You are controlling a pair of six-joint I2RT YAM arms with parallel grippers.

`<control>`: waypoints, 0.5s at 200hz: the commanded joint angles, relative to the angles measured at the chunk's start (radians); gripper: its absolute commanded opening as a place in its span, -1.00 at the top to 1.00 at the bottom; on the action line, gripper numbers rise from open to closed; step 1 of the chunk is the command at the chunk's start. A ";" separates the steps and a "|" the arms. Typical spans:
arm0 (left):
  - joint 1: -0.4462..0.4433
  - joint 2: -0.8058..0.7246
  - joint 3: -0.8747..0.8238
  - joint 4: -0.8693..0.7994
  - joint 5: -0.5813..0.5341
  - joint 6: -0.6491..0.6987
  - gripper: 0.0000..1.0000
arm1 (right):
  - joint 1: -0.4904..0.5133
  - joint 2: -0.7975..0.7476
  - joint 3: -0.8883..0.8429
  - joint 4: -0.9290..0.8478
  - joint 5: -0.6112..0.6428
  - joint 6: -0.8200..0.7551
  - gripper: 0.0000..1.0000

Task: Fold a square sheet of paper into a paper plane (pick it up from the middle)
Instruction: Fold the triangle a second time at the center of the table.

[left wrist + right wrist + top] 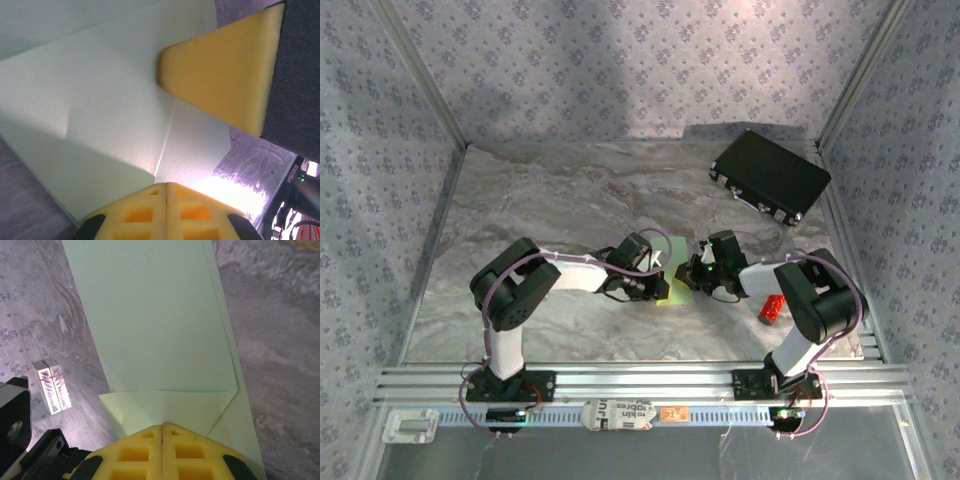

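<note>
Top external view: the square sheet of paper (676, 293) lies just below the middle of the frame, a pale green patch between the two wrists, mostly covered by them. In the right wrist view the square sheet of paper (155, 315) is flat on the stone-patterned top, already creased, with a rectangular layer over it and a pointed flap turned up along its lower edge. In the left wrist view the paper (100, 100) fills the left and centre, crossed by crease lines.

The left gripper (662, 285) is clenched, its yellow tips (166, 187) pressed together at the paper's lower edge. The right gripper (692, 278) is likewise closed, its tips (162, 426) meeting on the flap. Whether either pinches a layer I cannot tell.

The table (540, 200) is grey marbled. A black case (770, 178) lies at the upper right, and a small red cylinder (772, 308) lies beside the right arm. Patterned grey-blue walls (620, 60) enclose it, and an aluminium rail (640, 378) runs along the bottom.
</note>
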 commanded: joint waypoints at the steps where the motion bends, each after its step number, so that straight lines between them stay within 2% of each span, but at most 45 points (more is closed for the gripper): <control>1: -0.004 0.005 -0.039 0.004 -0.014 -0.008 0.94 | -0.008 0.017 -0.015 -0.108 0.060 -0.018 1.00; 100: -0.006 -0.102 -0.182 -0.016 -0.038 0.012 0.94 | -0.010 0.017 -0.015 -0.111 0.059 -0.021 1.00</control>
